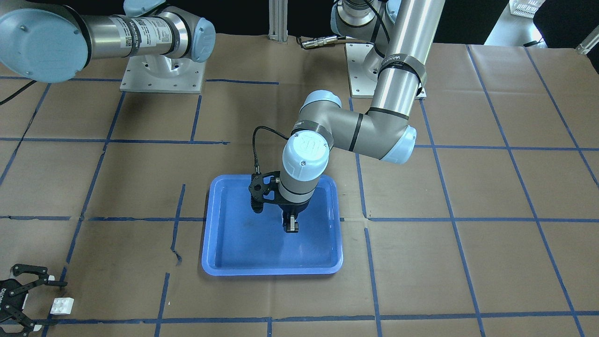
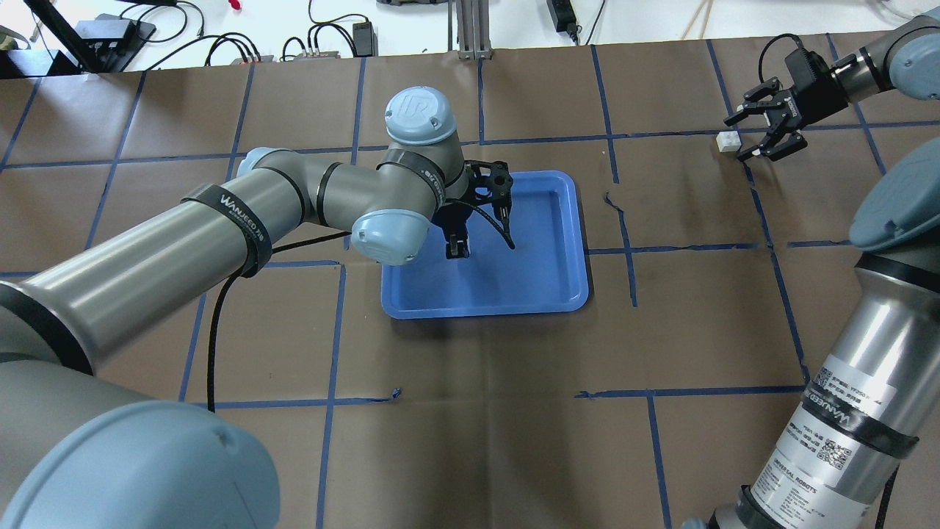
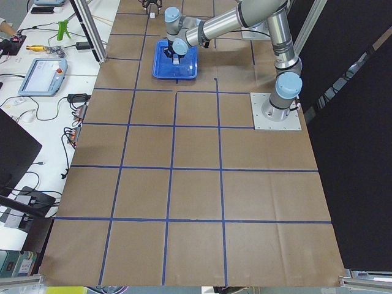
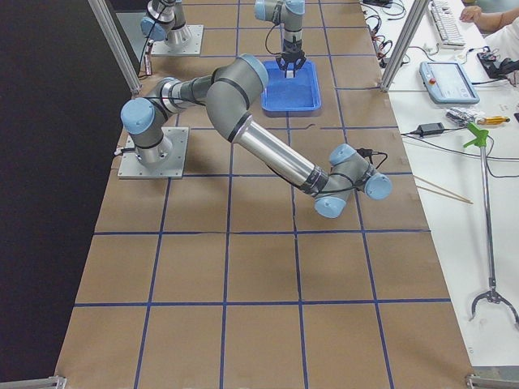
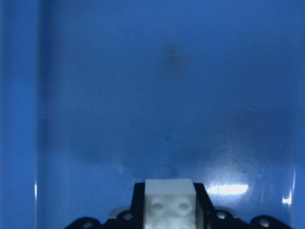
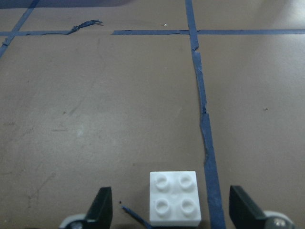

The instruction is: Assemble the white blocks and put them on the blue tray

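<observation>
The left end effector (image 1: 291,226) hangs low over the middle of the tray (image 1: 271,270), fingers pressed onto a white block (image 5: 169,199) that it pinches by the sides. Its wrist view shows the studs clear of the fingers, probably so the block can take its mate. It appears close to the tray floor, though contact cannot be told. The second block (image 6: 174,198) sits studs-up on the counter (image 1: 468,187), well apart from the tray at the far right corner, just beside a blue tape line. The right end effector (image 2: 737,137) is spread wide, with a finger on either side of that block and neither touching it. That reads as lining up for a side grasp. The two blocks are not yet joined, so assembly looks barely begun.
</observation>
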You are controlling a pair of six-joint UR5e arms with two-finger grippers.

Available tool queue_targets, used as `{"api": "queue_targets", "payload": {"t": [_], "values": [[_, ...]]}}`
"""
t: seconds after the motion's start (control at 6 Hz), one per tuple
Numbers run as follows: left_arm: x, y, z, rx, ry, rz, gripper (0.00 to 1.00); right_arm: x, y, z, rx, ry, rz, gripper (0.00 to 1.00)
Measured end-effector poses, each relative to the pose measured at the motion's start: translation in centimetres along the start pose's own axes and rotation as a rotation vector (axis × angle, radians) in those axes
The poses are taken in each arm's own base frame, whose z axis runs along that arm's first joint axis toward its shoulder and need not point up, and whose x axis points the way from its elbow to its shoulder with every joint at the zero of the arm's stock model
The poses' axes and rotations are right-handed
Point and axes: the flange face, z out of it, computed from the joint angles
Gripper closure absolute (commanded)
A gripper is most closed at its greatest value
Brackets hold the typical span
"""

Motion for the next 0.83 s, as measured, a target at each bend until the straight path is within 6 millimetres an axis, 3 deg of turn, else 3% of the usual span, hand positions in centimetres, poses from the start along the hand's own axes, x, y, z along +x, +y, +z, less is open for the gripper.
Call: {"api": "queue_targets", "payload": {"t": [0.17, 0.33, 0.5, 0.83], "values": [[0.17, -0.18, 0.53, -0.003, 0.008, -0.005, 0.76, -0.25, -0.06, 0.15, 0.0, -0.002, 0.002, 0.54], [0.3, -0.4, 0.87, 0.002, 0.015, -0.016, 0.58, -0.3, -0.22, 0.03, -0.002, 0.001, 0.0, 0.59], [0.39, -0.58, 1.24, 0.013, 0.024, -0.022, 0.01, -0.29, -0.32, -0.07, -0.003, 0.003, -0.003, 0.69], [0.43, -0.78, 0.94, 0.025, 0.02, -0.018, 0.0, -0.04, -0.5, -0.45, -0.015, 0.018, -0.018, 0.71]]}}
